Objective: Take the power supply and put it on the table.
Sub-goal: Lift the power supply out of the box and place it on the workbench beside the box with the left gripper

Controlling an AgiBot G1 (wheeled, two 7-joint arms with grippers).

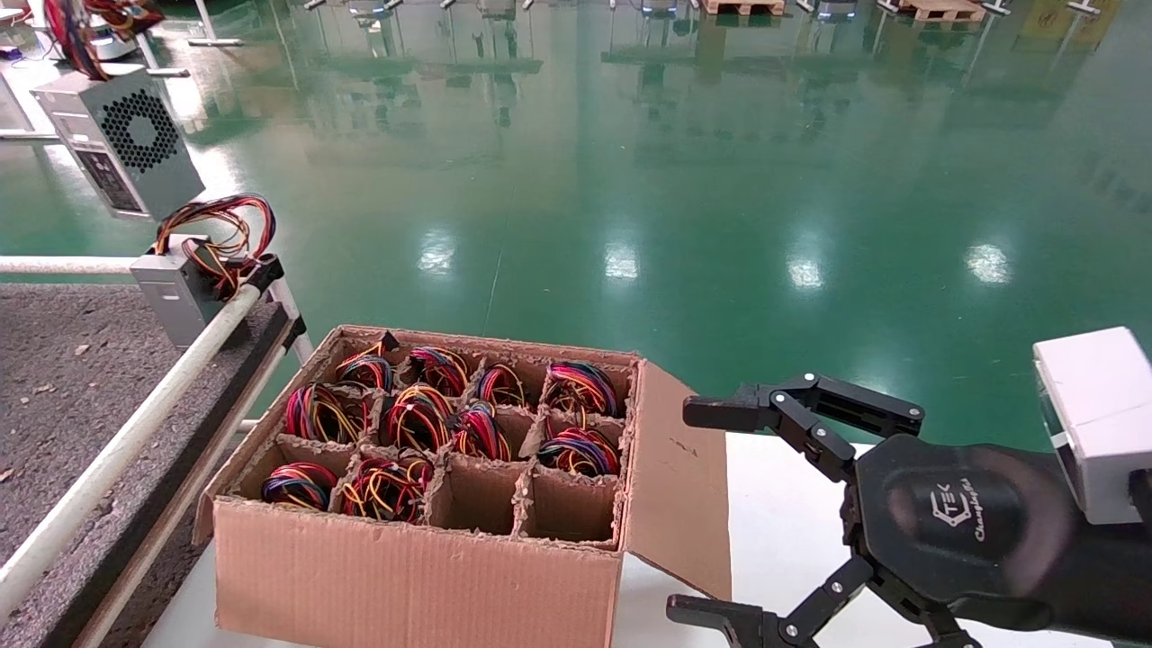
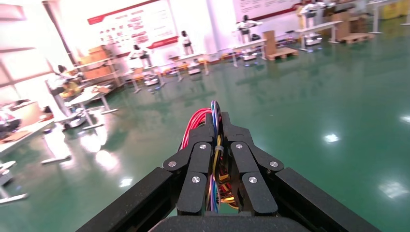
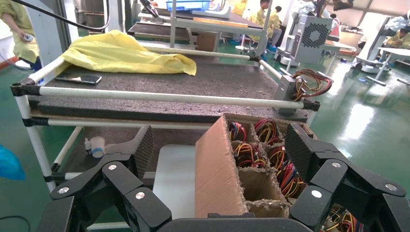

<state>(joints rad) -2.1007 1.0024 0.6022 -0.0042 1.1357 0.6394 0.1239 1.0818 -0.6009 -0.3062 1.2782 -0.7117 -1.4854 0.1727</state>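
A light grey power supply (image 1: 121, 139) with a round fan grille hangs in the air at the far left, beyond the far rail of the dark speckled table (image 1: 54, 360). In the left wrist view my left gripper (image 2: 216, 121) is shut on its bundle of red, yellow and blue wires (image 2: 193, 123); the box itself is hidden there. The right wrist view shows this supply (image 3: 309, 34) hanging past the table's (image 3: 193, 79) corner. My right gripper (image 1: 679, 513) stands open over the white tabletop, right of the carton, holding nothing.
A second power supply (image 1: 180, 283) sits at the table's corner by the white rail (image 1: 135, 432). The brown carton (image 1: 405, 576), open flap on its right, holds several wire bundles in cells. A yellow cloth (image 3: 125, 53) and a phone (image 3: 84, 79) lie on the table.
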